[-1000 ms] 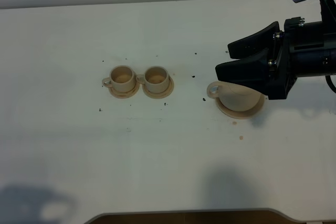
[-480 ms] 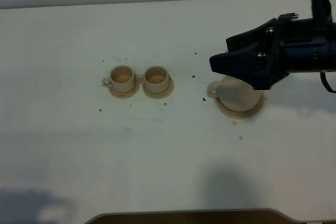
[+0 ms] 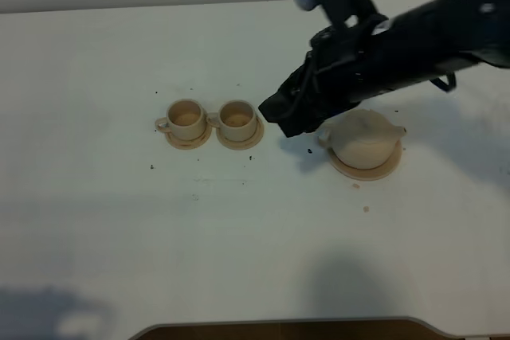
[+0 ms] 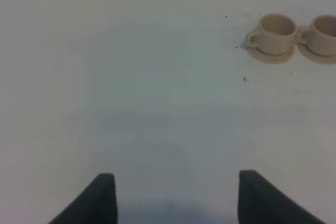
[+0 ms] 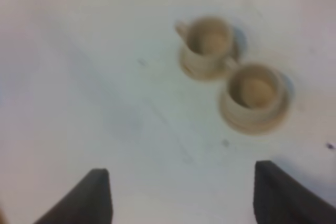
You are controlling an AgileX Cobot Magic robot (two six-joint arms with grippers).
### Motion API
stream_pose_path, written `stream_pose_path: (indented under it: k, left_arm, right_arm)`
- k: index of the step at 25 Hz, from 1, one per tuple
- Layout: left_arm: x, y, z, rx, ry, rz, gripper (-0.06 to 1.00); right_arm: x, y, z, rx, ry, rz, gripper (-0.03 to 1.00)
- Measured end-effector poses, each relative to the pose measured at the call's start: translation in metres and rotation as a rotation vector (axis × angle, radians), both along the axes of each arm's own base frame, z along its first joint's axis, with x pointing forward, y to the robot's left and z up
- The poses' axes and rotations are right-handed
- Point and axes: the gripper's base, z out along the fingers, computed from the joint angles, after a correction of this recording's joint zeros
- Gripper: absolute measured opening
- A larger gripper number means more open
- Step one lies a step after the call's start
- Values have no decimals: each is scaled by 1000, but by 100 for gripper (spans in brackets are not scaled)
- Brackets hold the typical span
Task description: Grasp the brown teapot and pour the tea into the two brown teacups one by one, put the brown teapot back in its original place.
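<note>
Right gripper (image 3: 276, 115) hangs spread wide and empty between the brown teapot (image 3: 365, 139), seated on its wide saucer (image 3: 384, 170) toward the table's (image 3: 239, 260) right edge, and the two brown teacups (image 3: 186, 119) mid-table. Left gripper (image 4: 176, 182) gapes empty too.

- Bright, even light covers the white table (image 3: 239, 220).
- In the exterior high view, soft grey shadows lie along the table's near edge. A darker one sits under the right arm (image 3: 398, 45).
- The right arm is smeared by motion blur, its edges indistinct.
- The right wrist view is blurred throughout; the two brown teacups (image 5: 209, 40) (image 5: 254, 90) show as soft tan shapes.
- The left wrist view is sharper, with a cool bluish cast.
</note>
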Motion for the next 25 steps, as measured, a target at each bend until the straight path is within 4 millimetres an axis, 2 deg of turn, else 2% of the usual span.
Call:
stream_pose_path:
  k: [5, 7, 12, 18, 25]
  left_arm:
    - [0, 0, 0, 0, 0, 0, 51]
    - [0, 0, 0, 0, 0, 0, 51]
    - [0, 0, 0, 0, 0, 0, 51]
    - [0, 0, 0, 0, 0, 0, 51]
    - [0, 0, 0, 0, 0, 0, 51]
  right_arm:
    - [26, 19, -18, -181, 11, 32, 59]
    - [38, 23, -22, -251, -4, 56, 59]
    - [60, 26, -49, -416, -18, 119, 59]
    - [62, 24, -77, -534, 40, 226, 59]
    - [64, 24, -100, -594, 84, 262, 59]
